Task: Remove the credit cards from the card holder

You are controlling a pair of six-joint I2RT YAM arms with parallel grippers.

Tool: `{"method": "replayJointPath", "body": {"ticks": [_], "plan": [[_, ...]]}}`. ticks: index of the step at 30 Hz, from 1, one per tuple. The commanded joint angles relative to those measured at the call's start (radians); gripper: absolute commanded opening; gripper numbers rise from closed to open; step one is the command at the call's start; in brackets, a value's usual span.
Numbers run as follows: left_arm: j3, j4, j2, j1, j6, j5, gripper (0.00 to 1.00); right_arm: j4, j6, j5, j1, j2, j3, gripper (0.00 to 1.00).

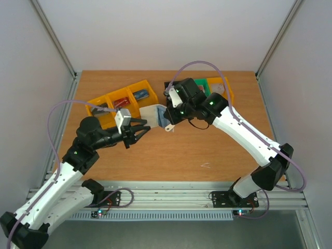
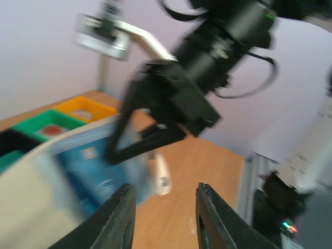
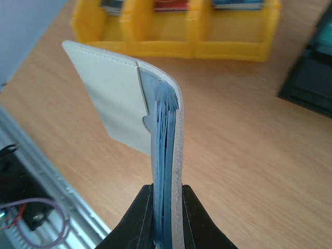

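Note:
My right gripper [image 1: 168,115] is shut on the card holder [image 1: 154,113] and holds it open above the table's middle. In the right wrist view the fingers [image 3: 142,218] pinch one panel edge-on [image 3: 178,155]. The bluish credit cards [image 3: 162,140] are stacked inside it, and the whitish-beige other panel [image 3: 111,98] spreads to the left. My left gripper [image 1: 141,130] is open and empty, just left of the holder. In the left wrist view my left gripper [image 2: 163,218] faces the blurred holder [image 2: 31,197]. A blue card face [image 2: 96,174] shows there, with the snap tab [image 2: 162,176] hanging beside it.
Yellow bins [image 1: 124,101] with small items stand at the back left. A black bin [image 1: 171,85] and a green bin [image 1: 213,84] are behind the right gripper. The yellow bins [image 3: 181,36] lie just beyond the holder in the right wrist view.

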Motion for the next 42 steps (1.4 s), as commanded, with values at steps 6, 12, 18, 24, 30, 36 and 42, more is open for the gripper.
{"method": "replayJointPath", "body": {"ticks": [6,12,18,24,30,36,42], "plan": [[-0.016,0.129,0.073,-0.042,-0.175,0.074,0.32,0.183,-0.168,-0.396,0.016,-0.137,-0.058,0.01],[-0.02,0.077,0.047,-0.038,-0.143,0.098,0.31,0.154,-0.235,-0.618,0.015,-0.16,-0.067,0.02],[-0.021,0.08,0.039,-0.024,-0.149,0.127,0.31,0.144,-0.28,-0.746,0.015,-0.174,-0.053,0.03],[-0.019,0.081,0.029,-0.018,-0.139,0.146,0.34,0.107,-0.309,-0.8,0.016,-0.174,-0.027,0.03],[0.001,0.091,0.008,0.047,-0.15,0.211,0.36,0.09,-0.339,-0.808,0.011,-0.201,-0.024,0.03],[0.006,0.149,0.05,0.044,-0.174,0.289,0.36,0.127,-0.319,-0.842,0.011,-0.18,0.002,0.03],[0.005,0.147,0.047,0.065,-0.218,0.216,0.42,0.122,-0.338,-0.845,0.006,-0.223,-0.017,0.03]]}}
